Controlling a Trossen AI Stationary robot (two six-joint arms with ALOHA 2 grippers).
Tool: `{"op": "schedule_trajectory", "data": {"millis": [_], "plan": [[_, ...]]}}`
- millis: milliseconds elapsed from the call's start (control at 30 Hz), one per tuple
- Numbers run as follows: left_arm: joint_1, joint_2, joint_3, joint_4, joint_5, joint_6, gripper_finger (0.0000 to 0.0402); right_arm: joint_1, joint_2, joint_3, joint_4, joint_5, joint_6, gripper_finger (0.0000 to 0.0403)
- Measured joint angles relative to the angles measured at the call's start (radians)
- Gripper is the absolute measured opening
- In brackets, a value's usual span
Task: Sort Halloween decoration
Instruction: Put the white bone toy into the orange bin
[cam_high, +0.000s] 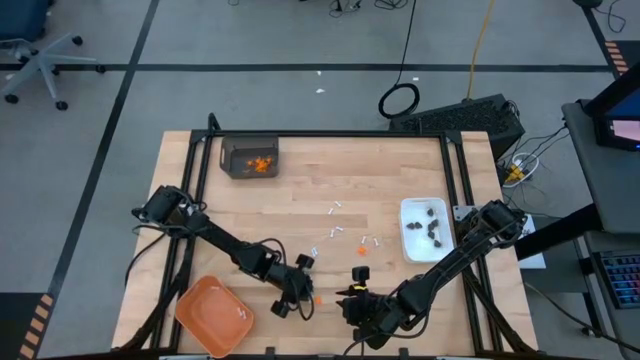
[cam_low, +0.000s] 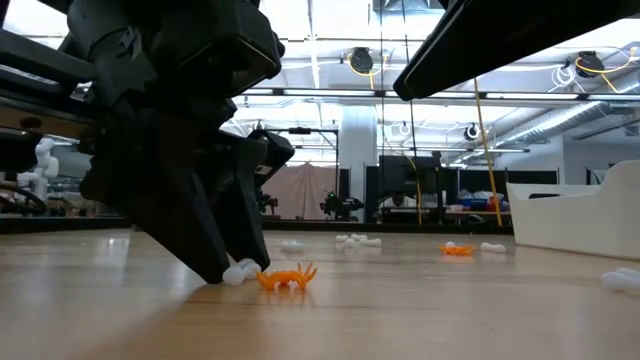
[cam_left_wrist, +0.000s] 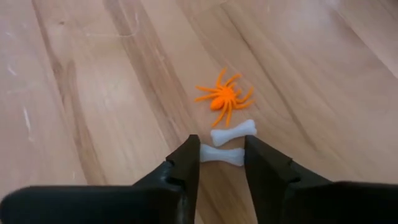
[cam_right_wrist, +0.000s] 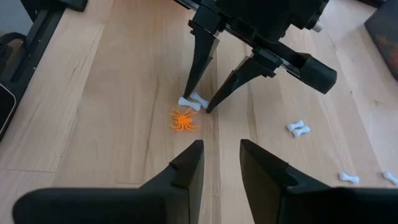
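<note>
A white bone-shaped stick (cam_left_wrist: 222, 155) lies on the table between the fingers of my left gripper (cam_left_wrist: 222, 163), which has come down on it near the table's near edge (cam_high: 305, 295). A second white stick (cam_left_wrist: 233, 132) and an orange spider (cam_left_wrist: 224, 98) lie just beyond it. The low view shows the fingertips (cam_low: 235, 272) at the wood beside the spider (cam_low: 287, 278). My right gripper (cam_right_wrist: 221, 155) hovers open and holds nothing, a little to the right (cam_high: 352, 295), facing the left gripper (cam_right_wrist: 200, 104). My left gripper has the white stick between its two fingers, one finger against each knobbed end (cam_left_wrist: 205, 152). The fingers (cam_left_wrist: 186, 168) slant down from above toward the table. The stick spans the gap end to end and lies flat on the wood.
An orange tray (cam_high: 212, 315) sits at the near left. A white dish (cam_high: 428, 228) with dark bits stands at the right. A dark box (cam_high: 250, 157) with orange bits is at the far left. Loose white sticks (cam_high: 335, 228) and an orange bit (cam_high: 361, 273) lie mid-table.
</note>
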Motion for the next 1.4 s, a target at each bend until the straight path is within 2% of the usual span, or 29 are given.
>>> {"op": "schedule_trajectory", "data": {"millis": [167,567,967,1167,1400], "plan": [[0.0,0.0,0.0,-0.002,0.005,0.0,0.0086,0.0,0.0,0.0,0.0,0.0,-0.001,0.0088],[-0.001,-0.009,-0.001,-0.005,0.004,-0.003,0.0092,0.0,0.0,0.0,0.0,0.0,0.003,0.0088],[-0.013,-0.08,-0.004,-0.049,-0.028,0.012,0.0092,0.0,0.0,0.0,-0.001,0.0,0.0,0.0088],[-0.05,-0.136,0.0,-0.128,-0.096,0.025,0.0092,0.0,0.0,0.0,-0.005,0.0,0.002,0.0088],[-0.119,-0.262,0.0,-0.246,-0.195,0.053,0.0093,0.0,0.001,0.0,-0.004,0.004,-0.001,0.0088]]}}
